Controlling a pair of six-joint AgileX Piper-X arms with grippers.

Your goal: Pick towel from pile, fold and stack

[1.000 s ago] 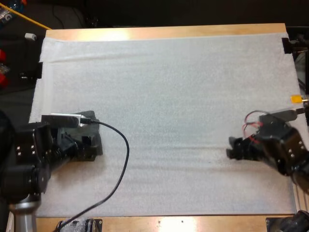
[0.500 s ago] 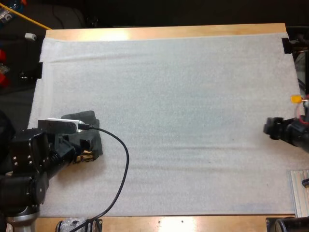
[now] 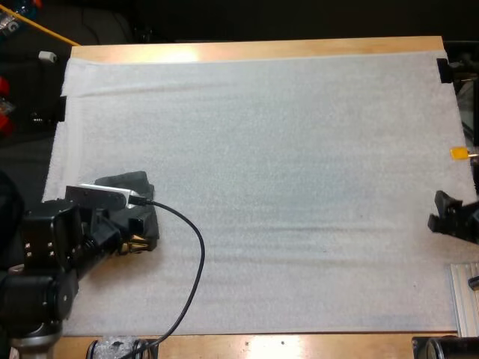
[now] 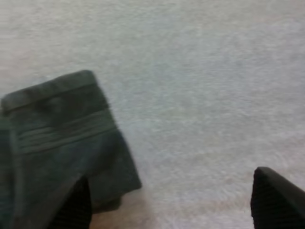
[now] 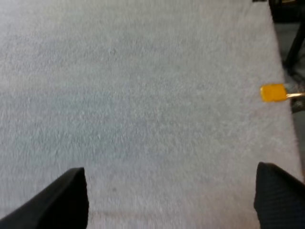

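High view, towel: the dark grey-green towel (image 3: 126, 182) lies at the mat's (image 3: 262, 149) 8 o'clock, partly beneath the left hand (image 3: 142, 228).
High view, right hand (image 3: 440, 212): at the mat's 4 o'clock edge, well apart from the towel.
Left wrist view: left hand released, fingers (image 4: 279, 200) spread, one over the towel's edge, the other over bare mat.
Right wrist view: right hand released, fingers (image 5: 62, 200) wide apart over bare mat.

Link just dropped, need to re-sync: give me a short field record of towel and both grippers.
towel: dark grey-green, looks folded, on the white mat near its left edge
left gripper: open, well above the towel's edge, not gripping
right gripper: open, over bare mat by its right edge
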